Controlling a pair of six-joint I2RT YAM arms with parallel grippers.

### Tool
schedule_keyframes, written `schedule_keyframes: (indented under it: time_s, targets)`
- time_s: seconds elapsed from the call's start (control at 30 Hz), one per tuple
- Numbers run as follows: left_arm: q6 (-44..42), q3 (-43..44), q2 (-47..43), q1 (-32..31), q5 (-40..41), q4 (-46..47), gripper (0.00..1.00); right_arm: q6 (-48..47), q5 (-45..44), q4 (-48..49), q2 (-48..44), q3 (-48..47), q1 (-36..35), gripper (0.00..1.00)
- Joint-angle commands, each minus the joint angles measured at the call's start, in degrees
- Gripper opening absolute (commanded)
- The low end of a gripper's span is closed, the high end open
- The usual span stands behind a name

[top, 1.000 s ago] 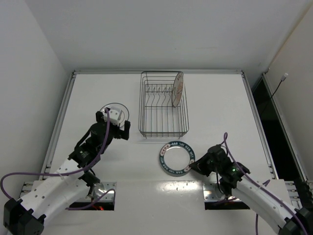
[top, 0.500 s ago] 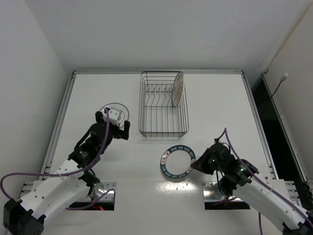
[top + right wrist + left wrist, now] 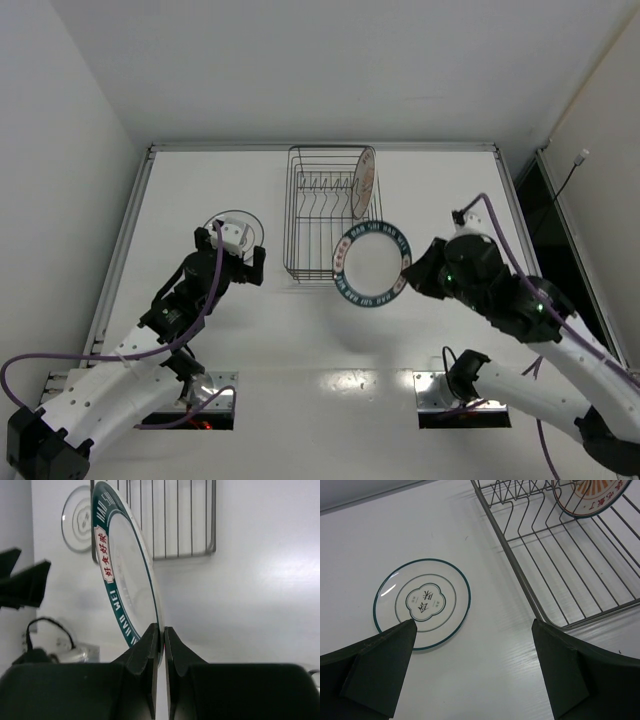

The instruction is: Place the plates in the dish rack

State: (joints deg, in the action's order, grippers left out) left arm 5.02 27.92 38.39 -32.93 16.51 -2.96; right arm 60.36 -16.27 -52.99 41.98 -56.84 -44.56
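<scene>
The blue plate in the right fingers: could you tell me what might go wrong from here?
1. The right fingers pinch the blue plate only at its rim, and it hangs tilted in the air, so it may slip or swing.
2. In the top view it overlaps the near right corner of the rack. Lowered carelessly, its edge could catch the wires or knock the orange plate standing at the rack's right side.

lettered plate (image 3: 371, 265): white, dark blue rim, red marks | pale plate (image 3: 422, 603): thin dark edge | orange plate (image 3: 592, 495): orange rays | rack (image 3: 522, 580): dark wire
</scene>
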Motion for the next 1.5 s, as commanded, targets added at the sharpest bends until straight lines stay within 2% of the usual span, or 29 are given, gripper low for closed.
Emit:
schedule_keyframes:
  time_s: [0.0,0.2,0.33,0.4,0.5,0.67,0.93,1.17,1.27,1.37,1.47]
  targets:
    - [0.5,0.9,-0.8,-0.5,0.1,1.7,1.00,-10.7,-14.2,5.5,9.9,-12.2,-1.1,0.00]
    - [0.5,0.9,-0.8,-0.5,0.1,2.3,1.00,-23.4,-36.2,11.3,28.7,-29.1,-1.1,0.00]
    - [0.5,0.9,-0.8,-0.5,0.6,2.3,1.00,-36.8,-43.6,22.5,42.6,-34.9,-0.5,0.00]
    - [0.5,0.9,-0.8,-0.5,1.2,2.3,1.00,-40.2,-47.7,25.2,47.6,-38.6,-0.5,0.00]
    - [0.5,0.9,-0.8,-0.5,1.2,2.3,1.00,-43.2,-47.7,27.9,58.1,-44.7,1.9,0.00]
    - [0.5,0.9,-0.8,-0.5,1.2,2.3,1.00,-42.7,-47.7,27.4,65.8,-47.9,3.9,0.00]
    - [0.5,0.4,-0.8,-0.5,2.3,2.3,1.00,-38.9,-46.0,26.6,71.9,-46.6,5.7,0.00]
    - [0.5,0.4,0.3,-0.5,2.8,2.3,1.00,-37.7,-36.7,27.3,74.6,-45.5,7.5,0.01]
    - [0.5,0.4,0.8,-0.5,4.0,2.3,1.00,-36.6,-34.3,24.8,74.1,-46.3,8.1,0.20]
    - [1.1,1.1,2.1,-0.5,5.7,0.8,1.00,-36.6,-32.3,23.6,70.7,-44.8,8.1,0.33]
    - [2.9,2.4,4.0,-0.5,11.5,-0.7,1.00,-34.1,-30.9,19.5,66.8,-44.2,8.1,0.37]
